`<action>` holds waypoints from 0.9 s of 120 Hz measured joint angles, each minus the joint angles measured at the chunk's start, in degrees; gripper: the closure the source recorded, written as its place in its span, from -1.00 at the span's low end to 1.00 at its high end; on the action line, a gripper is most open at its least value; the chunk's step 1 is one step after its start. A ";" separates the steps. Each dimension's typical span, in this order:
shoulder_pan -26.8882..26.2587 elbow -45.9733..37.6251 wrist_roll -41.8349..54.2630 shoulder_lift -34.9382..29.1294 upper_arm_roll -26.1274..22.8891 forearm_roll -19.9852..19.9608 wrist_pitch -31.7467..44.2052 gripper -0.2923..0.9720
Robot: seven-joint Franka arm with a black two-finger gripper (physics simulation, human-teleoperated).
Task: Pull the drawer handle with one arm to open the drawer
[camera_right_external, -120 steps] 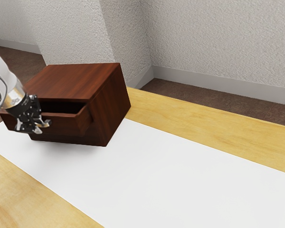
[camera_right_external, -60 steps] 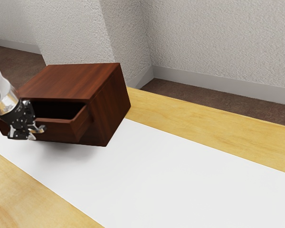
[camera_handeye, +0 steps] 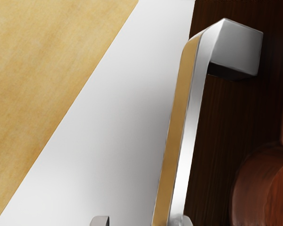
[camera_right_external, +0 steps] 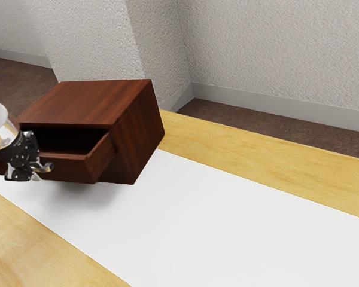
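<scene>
The dark wooden cabinet (camera_right_external: 102,107) stands on the white mat near the exterior view's left. Its single drawer (camera_right_external: 72,164) is pulled partly out, leaving a dark gap behind its front. My gripper (camera_right_external: 31,170) is at the drawer's front, open around the metal drawer handle (camera_right_external: 45,167). From the hand's camera the silver bar handle (camera_handeye: 191,117) runs close along the drawer's wooden front (camera_handeye: 236,127), and two fingertips (camera_handeye: 100,220) straddle it at the near end.
The white mat (camera_right_external: 215,221) covers the middle of the light wooden table (camera_right_external: 269,161). Textured walls and a pillar rise behind the cabinet. A rounded wooden part (camera_handeye: 264,188) shows beside the handle in the wrist view.
My gripper has moved toward the exterior view's left with the handle in it. The drawer has slid further out of the cabinet.
</scene>
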 joint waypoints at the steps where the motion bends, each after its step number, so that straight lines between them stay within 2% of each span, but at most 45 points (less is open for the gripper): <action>1: 0.01 -0.03 0.00 -0.07 0.00 0.00 0.02 0.38; 108: 0.67 -4.82 -0.04 -5.20 0.01 0.10 0.44 0.41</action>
